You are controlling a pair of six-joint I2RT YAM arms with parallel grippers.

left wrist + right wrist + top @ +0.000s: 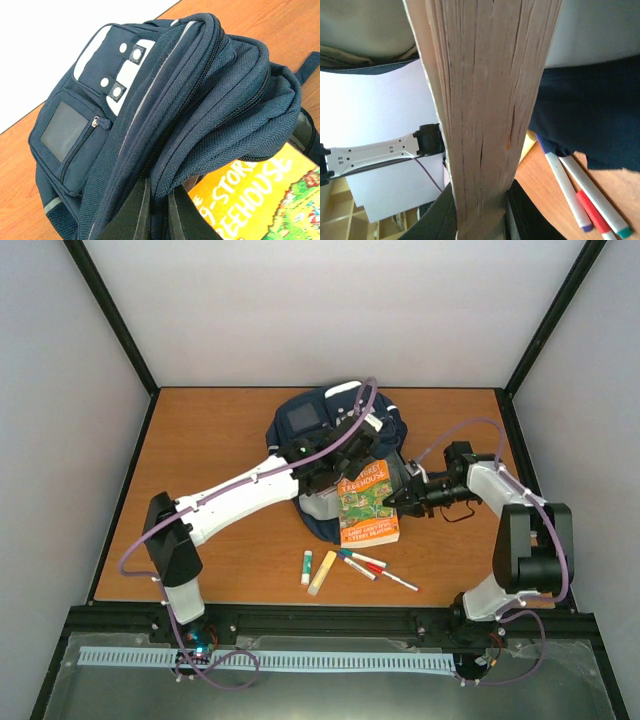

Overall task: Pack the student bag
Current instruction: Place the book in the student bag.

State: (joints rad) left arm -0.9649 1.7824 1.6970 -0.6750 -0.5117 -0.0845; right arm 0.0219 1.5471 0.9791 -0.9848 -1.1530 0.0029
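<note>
Overhead wide; wrists close; all share book [368, 502], student bag [300, 425].

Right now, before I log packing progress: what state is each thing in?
Left hand: shut on bag rim.
Right hand: shut on book.
Bag: unzipped, rim lifted.
Book: closed, one end under the lifted rim, mostly outside.
Pens: loose on the table, unpacked.
Glue stick: lying flat, unpacked.
Highlighter: lying flat, unpacked.

The student bag [165, 115] is coarse woven cloth, the book [368, 502] perhaps glossy-covered with matt paper.
</note>
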